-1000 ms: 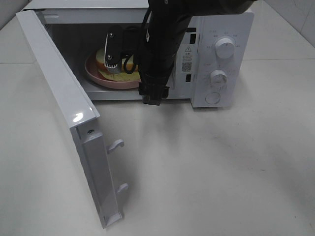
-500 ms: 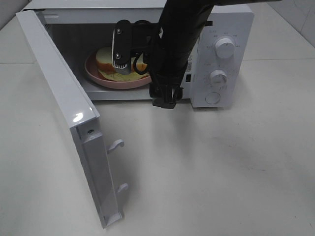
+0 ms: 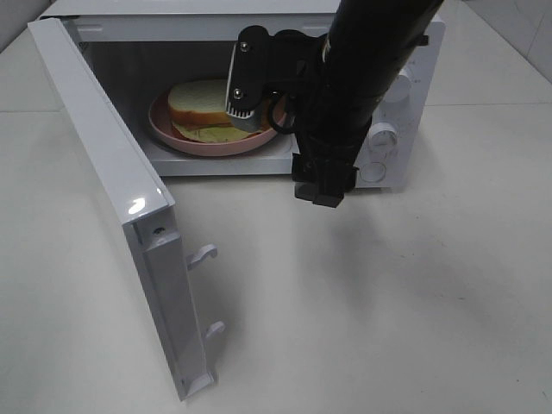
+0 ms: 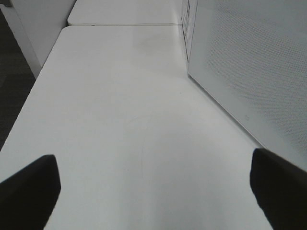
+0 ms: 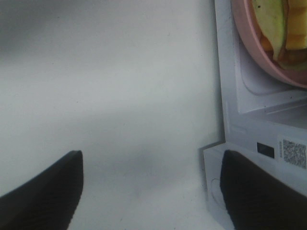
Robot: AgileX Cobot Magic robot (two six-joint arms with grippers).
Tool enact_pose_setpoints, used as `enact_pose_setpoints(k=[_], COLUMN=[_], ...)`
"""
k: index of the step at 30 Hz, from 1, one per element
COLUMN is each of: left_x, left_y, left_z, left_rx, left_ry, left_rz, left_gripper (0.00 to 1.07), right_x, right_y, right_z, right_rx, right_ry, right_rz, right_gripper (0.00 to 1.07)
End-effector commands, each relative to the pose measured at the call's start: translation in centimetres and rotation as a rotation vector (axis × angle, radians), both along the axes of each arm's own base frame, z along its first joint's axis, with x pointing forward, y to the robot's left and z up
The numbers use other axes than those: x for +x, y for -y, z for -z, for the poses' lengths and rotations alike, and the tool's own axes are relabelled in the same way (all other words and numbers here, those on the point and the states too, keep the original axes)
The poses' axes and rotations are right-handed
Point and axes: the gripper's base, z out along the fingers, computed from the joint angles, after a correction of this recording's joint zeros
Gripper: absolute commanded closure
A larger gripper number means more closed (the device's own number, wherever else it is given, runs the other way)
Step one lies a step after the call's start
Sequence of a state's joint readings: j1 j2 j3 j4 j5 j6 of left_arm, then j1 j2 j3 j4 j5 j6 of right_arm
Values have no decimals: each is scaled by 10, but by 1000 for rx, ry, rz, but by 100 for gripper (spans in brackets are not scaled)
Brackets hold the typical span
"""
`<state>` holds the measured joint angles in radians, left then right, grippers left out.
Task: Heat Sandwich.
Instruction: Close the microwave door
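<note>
The sandwich (image 3: 200,102), white bread with a tan crust and a green layer, lies on a round pink plate (image 3: 172,135) inside the open microwave (image 3: 431,69). My right gripper (image 3: 244,116) hangs just in front of the cavity's right part, beside the sandwich and apart from it. In the right wrist view the right gripper (image 5: 151,191) is open with only table between its fingers, and the plate's rim (image 5: 261,57) and the sandwich (image 5: 283,28) show at the edge. My left gripper (image 4: 153,191) is open over bare table beside the door's outer face (image 4: 249,72).
The microwave door (image 3: 103,155) stands swung out to the left, with latch hooks on its free edge. My right arm crosses the control panel, and one knob (image 3: 382,135) shows beside it. White table (image 3: 388,302) stretches in front.
My right gripper has drawn out of the cavity and moved right, uncovering the sandwich on the plate. The sandwich, the plate and the door have stayed put.
</note>
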<state>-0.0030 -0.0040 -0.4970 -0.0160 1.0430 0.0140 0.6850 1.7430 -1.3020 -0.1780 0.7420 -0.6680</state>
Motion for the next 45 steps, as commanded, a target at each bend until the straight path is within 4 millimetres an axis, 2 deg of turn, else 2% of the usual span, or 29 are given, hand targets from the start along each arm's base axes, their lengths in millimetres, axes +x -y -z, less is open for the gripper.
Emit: enact_pose_setpoints(k=[1,13,20,30,45], left_x=[-4,-4,-4,-4,-4], left_y=[0,0,0,0,0], left_z=[0,0,0,0,0], left_rx=[1,1,1,1,1], left_ry=[35,35,35,35,35], left_rz=[-3,-3,-3,-3,-3], left_gripper=[5,5,5,5,5], right_x=[-13,-56,-82,-123,-181], right_y=[8,43,65,100,150], right_z=[-5,-20,-24,-41,-62], right_rx=[33,133,202,304,237], right_ry=[9,55,42,25,-42], right_rz=[38,111,239,442,563], right_gripper=[31,31,31,31,31])
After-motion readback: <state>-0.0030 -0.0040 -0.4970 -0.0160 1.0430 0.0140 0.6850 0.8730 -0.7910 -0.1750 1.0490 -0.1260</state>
